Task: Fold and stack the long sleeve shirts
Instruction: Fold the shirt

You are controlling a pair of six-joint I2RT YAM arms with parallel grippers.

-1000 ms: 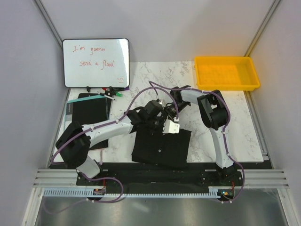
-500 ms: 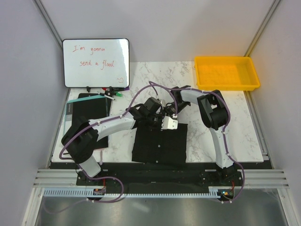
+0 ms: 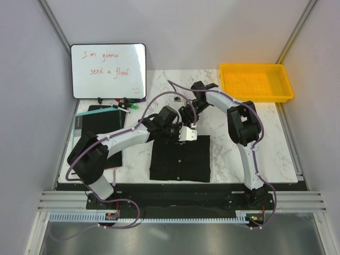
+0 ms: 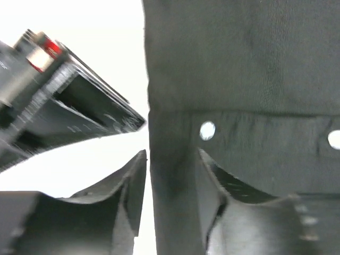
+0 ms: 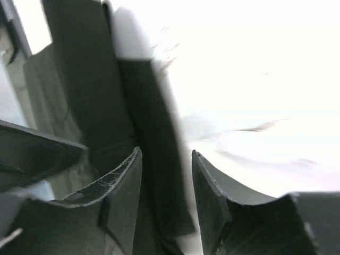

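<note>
One black long sleeve shirt lies folded into a flat rectangle on the marble table, near the front edge. Both grippers are at its far edge. My left gripper straddles the shirt's far edge in the left wrist view. One finger is over white table, the other over cloth with pale buttons. Its jaws stand a little apart and a strip of table shows beside the cloth. My right gripper also stands a little apart over a dark cloth strip.
A whiteboard leans at the back left, with markers in front of it. A flat black board with a pale edge lies at the left. A yellow bin sits at the back right.
The shirt was skewed and rumpled and now lies square and flat. Both grippers moved toward the far side, the right one farther back than the left.
</note>
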